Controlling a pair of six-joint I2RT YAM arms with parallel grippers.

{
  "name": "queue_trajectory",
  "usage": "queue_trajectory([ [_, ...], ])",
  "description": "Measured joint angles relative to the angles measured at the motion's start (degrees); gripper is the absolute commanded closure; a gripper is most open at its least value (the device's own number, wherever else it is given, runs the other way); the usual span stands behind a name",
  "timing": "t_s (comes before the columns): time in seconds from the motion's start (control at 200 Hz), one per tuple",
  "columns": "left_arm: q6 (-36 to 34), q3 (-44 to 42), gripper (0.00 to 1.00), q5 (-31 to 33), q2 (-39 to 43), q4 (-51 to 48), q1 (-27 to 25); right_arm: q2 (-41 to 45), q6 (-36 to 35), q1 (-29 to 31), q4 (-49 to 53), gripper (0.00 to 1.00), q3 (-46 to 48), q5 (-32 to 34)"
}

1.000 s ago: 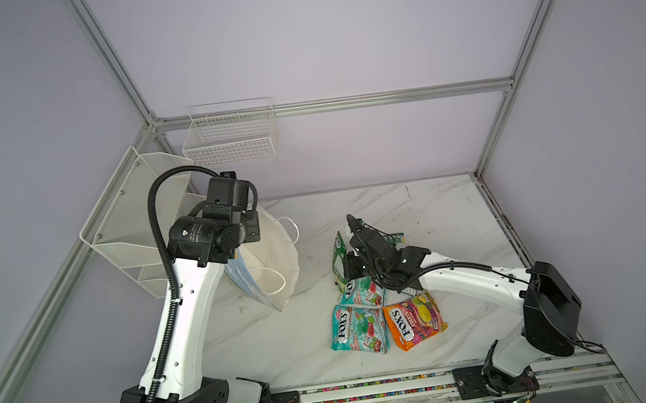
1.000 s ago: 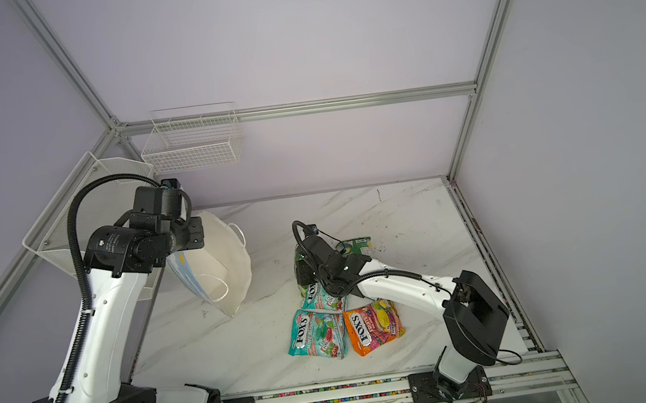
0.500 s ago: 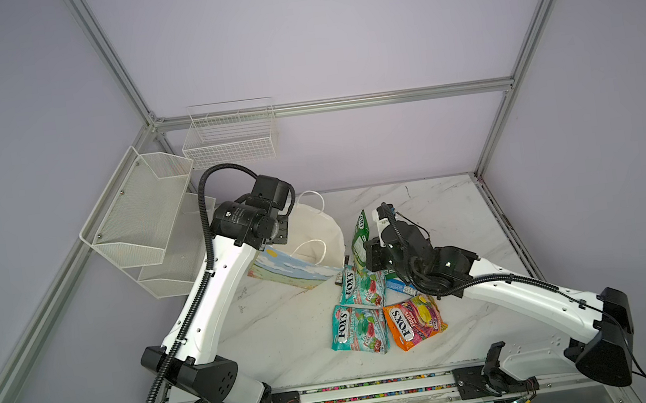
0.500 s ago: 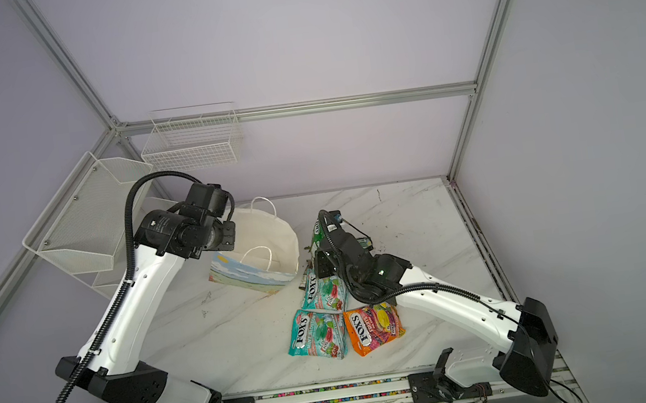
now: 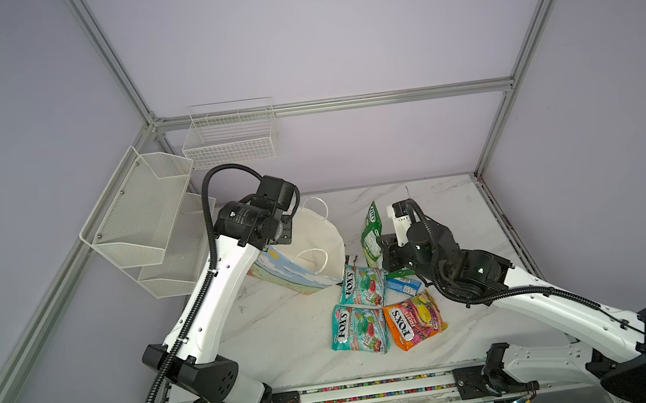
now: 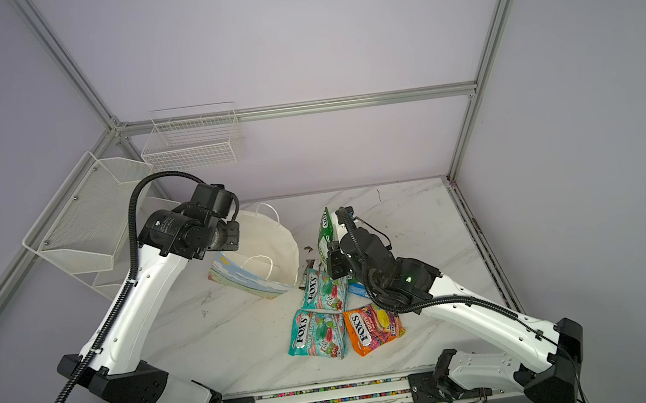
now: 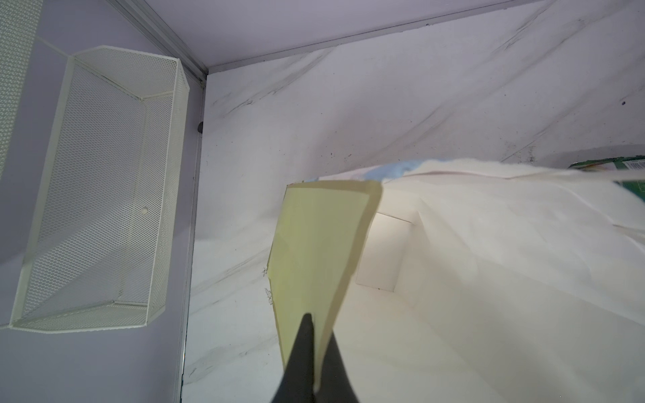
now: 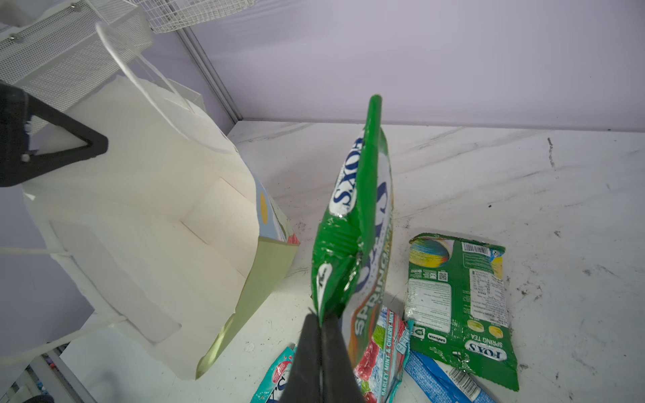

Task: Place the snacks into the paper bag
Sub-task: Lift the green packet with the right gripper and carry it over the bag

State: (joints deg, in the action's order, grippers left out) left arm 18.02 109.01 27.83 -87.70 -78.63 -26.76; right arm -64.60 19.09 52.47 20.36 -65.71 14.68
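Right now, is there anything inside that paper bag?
Both wrist views look into the bag: bare white walls and a folded bottom, no snack visible. The left claw pinches its rim. The corner behind the folded side panel is hidden.

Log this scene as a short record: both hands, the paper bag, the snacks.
left hand: shut on the paper bag rim, holding its mouth open
right hand: shut on a green packet, held upright beside the bag's mouth
paper bag: tipped, mouth toward the snacks; no snacks seen inside
lying loose: teal packet, second teal packet, orange packet, second green packet, blue packet
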Motion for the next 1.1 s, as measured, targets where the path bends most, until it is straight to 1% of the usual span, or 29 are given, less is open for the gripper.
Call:
queue_trajectory([
  [0.25,0.00,-0.96,1.00,-0.13,0.55,1.46,0.00,2.99,-4.46,0.00,-0.02,1.00,-0.44,-3.21],
  [0.495,-0.02,-1.16,1.00,-0.44,0.74,1.95,0.00,3.65,-9.29,0.15,-0.09,1.00,-2.36,-7.08],
  [0.78,-0.02,-1.16,1.00,-0.63,0.87,2.54,0.00,3.54,-16.02,0.33,0.83,1.00,-8.79,-14.01],
  [1.1,-0.02,-1.16,1.00,-0.83,0.90,2.67,0.00,2.73,-19.06,0.42,1.46,1.00,-12.66,-20.28],
])
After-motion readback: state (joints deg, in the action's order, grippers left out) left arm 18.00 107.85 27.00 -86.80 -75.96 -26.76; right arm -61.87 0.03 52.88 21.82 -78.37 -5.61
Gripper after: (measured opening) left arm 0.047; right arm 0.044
